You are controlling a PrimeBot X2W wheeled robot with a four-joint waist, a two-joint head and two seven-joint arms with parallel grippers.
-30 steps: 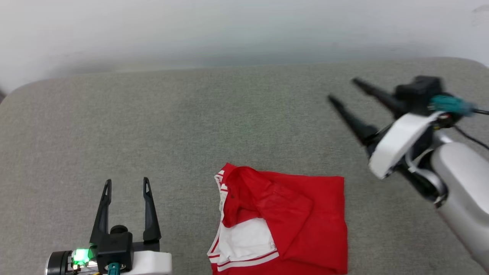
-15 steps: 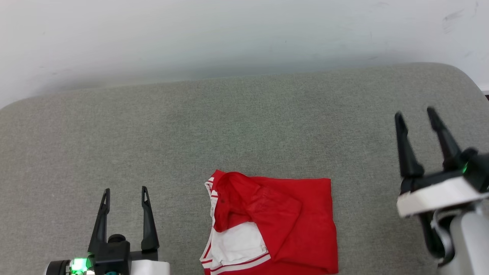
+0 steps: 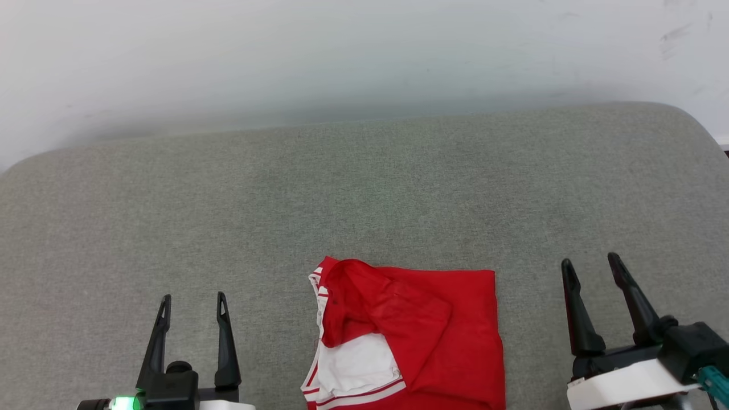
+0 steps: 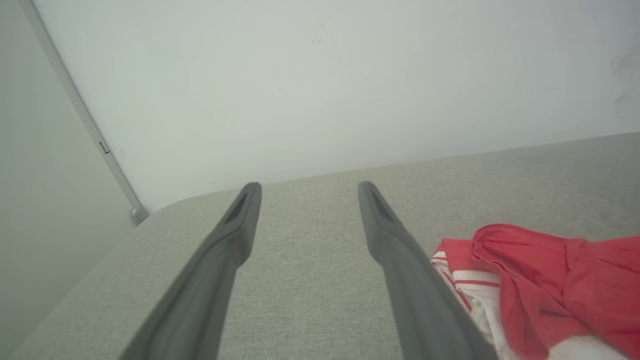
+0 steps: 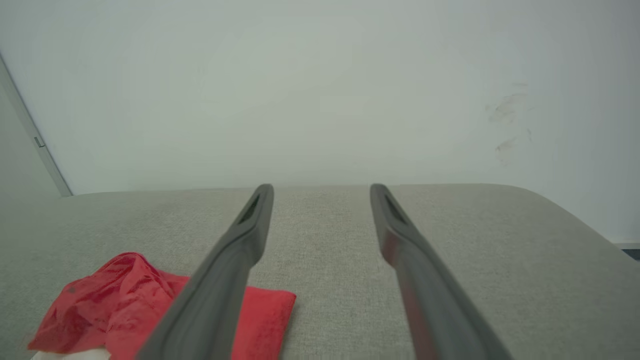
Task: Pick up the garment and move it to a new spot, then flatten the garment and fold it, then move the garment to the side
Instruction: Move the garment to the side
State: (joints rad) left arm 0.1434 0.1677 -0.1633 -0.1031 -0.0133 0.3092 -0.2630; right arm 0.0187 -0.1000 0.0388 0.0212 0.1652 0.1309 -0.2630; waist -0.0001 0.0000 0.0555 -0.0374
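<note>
Red jersey cloth, folded to a compact rectangle, lies at the lower centre of the head view. The garment rests on the grey cushion, and the frame's bottom edge cuts off its lower edge. White fabric with striped trim shows on its left half under a loose red flap, so that side of the fold looks less tidy than the flat right side.

My left gripper stands at the lower left and my right gripper at the lower right. Each has its two dark fingers parted, holds nothing, and is clear of the cloth. I read this flanking stance as deliberate, with the folding apparently finished and both sets of fingers still open well above the cushion. The step I judge to be left is carrying it aside. The broad bare cushion toward the pale wall at the top offers room.
</note>
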